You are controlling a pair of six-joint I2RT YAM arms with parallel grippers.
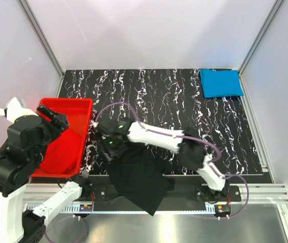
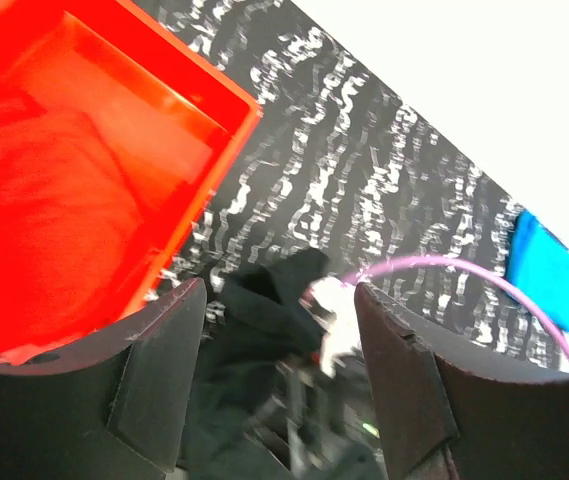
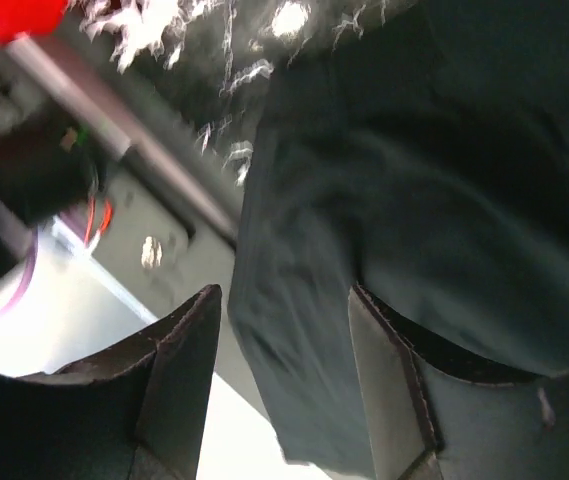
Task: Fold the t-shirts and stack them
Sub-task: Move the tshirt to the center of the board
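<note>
A black t-shirt (image 1: 136, 177) lies crumpled at the table's near edge, part of it hanging over the rail. My right gripper (image 1: 107, 150) hovers at its left end. In the right wrist view this gripper (image 3: 284, 300) is open, and the black t-shirt (image 3: 414, 150) shows in the gap and under the right finger. A folded blue t-shirt (image 1: 220, 82) lies at the back right corner. A red t-shirt (image 1: 57, 152) lies in the red tub (image 1: 65, 103). My left gripper (image 1: 57, 120) is raised over the tub, open and empty (image 2: 279, 300), looking down on the black t-shirt (image 2: 264, 275).
The red tub (image 2: 204, 190) stands at the table's left edge, the red t-shirt (image 2: 34, 210) inside it. The black marbled table (image 1: 184, 101) is boxed in by white walls. A metal rail (image 1: 255, 192) runs along the near edge. The right arm's purple cable (image 2: 444, 265) arcs above the table.
</note>
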